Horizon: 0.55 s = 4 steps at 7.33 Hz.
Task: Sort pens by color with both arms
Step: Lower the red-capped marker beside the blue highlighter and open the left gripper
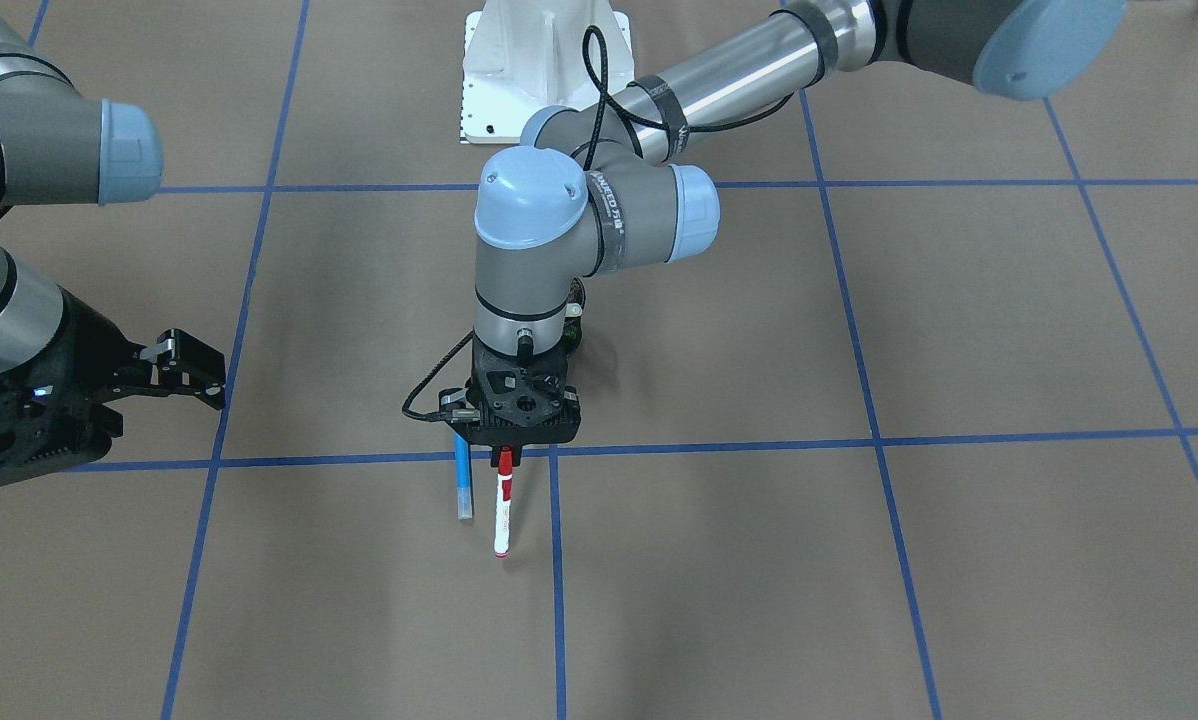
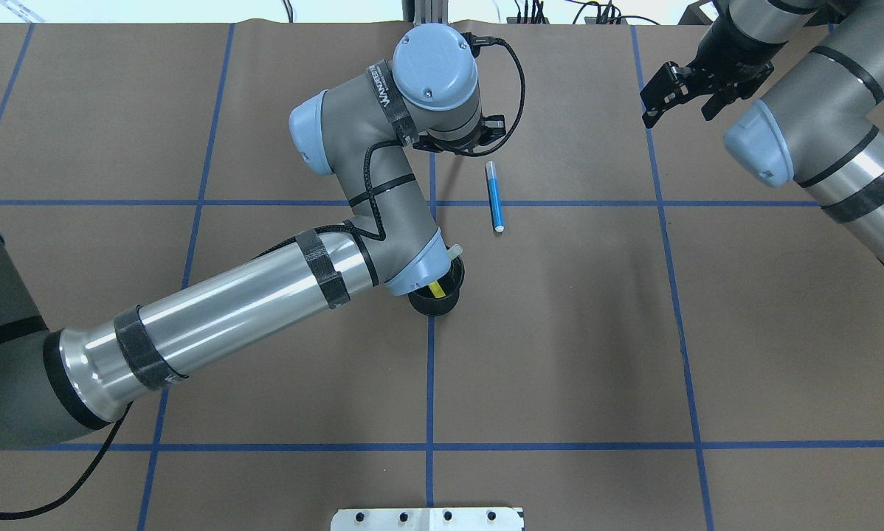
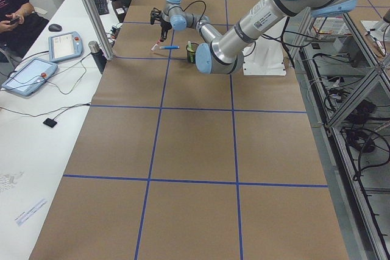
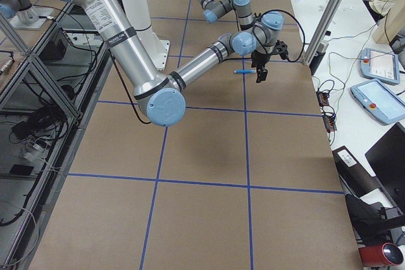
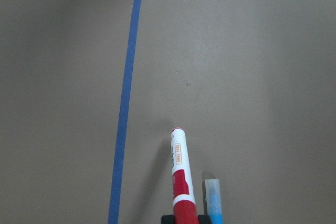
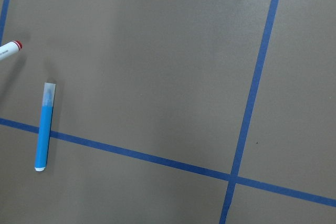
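Overhead and front cameras look down from opposite sides; side cameras look along the counter [image 3: 195,144]. Close wrist cameras share the blue pen [image 6: 44,127] beside the left end effector's [image 1: 506,455] red-capped pen [image 5: 180,177].

Left hand [image 1: 506,452] points down at a slant, fingers pinched (wrist tilted); right hand [image 1: 209,378] hovers, fingers spread.

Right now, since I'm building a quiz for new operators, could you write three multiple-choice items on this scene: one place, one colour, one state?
1. Where is the blue pen? A on the floor; B flat on the table; C held in the air.
2. Cap colour of the held pen in the left pincer? A red; B green; C black.
3. The right pincer is: A shut on a pen; B shut, empty; C open, empty.
B: it lies on the table. A: the left wrist view shows red. C: fingers apart, nothing between.
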{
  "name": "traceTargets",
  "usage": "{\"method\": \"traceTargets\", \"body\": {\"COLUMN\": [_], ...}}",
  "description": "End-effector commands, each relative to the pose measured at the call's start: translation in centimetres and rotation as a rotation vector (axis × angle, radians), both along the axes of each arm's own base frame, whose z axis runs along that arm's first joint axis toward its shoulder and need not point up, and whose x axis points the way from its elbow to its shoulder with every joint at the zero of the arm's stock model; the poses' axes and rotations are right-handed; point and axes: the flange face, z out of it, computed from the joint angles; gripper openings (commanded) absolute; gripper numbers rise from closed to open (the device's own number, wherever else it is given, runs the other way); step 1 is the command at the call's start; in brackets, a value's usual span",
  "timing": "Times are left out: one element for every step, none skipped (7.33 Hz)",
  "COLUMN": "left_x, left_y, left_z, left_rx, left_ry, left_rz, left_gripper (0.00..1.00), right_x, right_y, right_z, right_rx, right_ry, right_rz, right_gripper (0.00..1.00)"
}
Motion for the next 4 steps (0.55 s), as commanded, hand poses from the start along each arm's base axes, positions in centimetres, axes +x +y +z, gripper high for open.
{"method": "traceTargets", "body": {"left_x": [0.5, 0.47, 0.62, 0.65], "left_y": [0.6, 0.63, 0.84, 0.98], "left_z": [-0.08, -0.15, -0.2, -0.34], "left_rx": [0.003, 0.004, 0.006, 0.022], "left_ry": [0.001, 0.002, 0.001, -0.003], "left_rz": [0.01, 0.011, 0.015, 0.027], "left_gripper": [0.31, 0.34, 0.38, 0.4], "right_x": [0.0, 0.0, -0.01, -0.03], "right_y": [-0.01, -0.01, -0.03, -0.05], "right_z": [-0.11, -0.11, -0.21, -0.31], "right_rx": [0.001, 0.001, 0.001, 0.002], "right_ry": [0.0, 0.0, -0.001, -0.002], "right_rz": [0.0, 0.0, 0.001, 0.001], "right_gripper": [0.98, 0.98, 0.98, 0.98]}}
